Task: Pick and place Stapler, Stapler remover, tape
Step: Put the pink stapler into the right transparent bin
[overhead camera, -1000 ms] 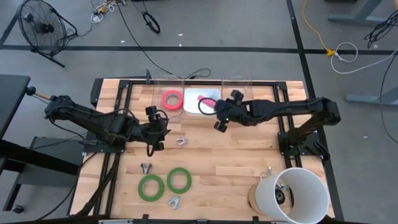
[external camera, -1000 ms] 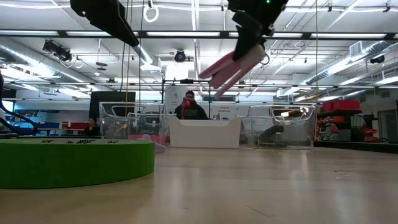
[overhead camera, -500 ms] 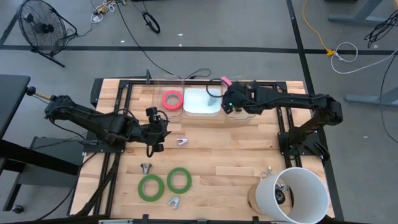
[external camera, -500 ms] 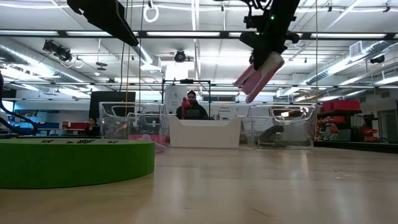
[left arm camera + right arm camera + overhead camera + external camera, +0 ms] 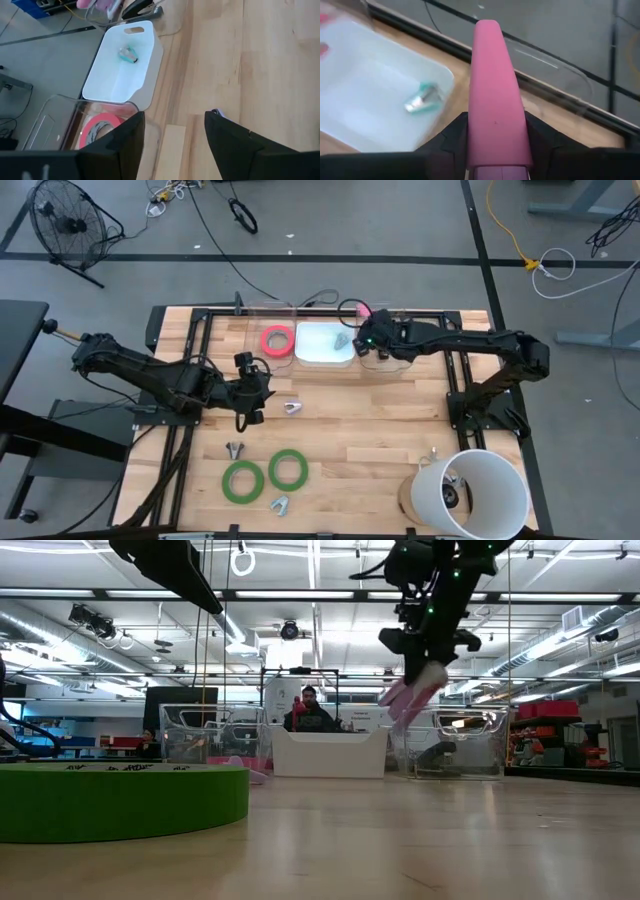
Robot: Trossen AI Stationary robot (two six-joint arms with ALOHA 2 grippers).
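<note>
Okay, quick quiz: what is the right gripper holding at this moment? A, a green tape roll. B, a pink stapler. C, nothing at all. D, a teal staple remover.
B: the right gripper is clamped on the pink stapler, which sticks out between its fingers above the clear bin at the far edge of the table; the teal staple remover lies in the white tray.

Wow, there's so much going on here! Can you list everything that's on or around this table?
Tape rolls: two green, near table edge; one pinkish red, in the left clear bin.
Stapler removers: three on bare wood; one teal in the white tray.
Staplers: one pink, held over the right clear bin; one black, in that bin.
White bucket: one, table corner.
Fan: one, black, floor.
Left gripper: open, mid-table.
Right gripper: shut on stapler.
</note>
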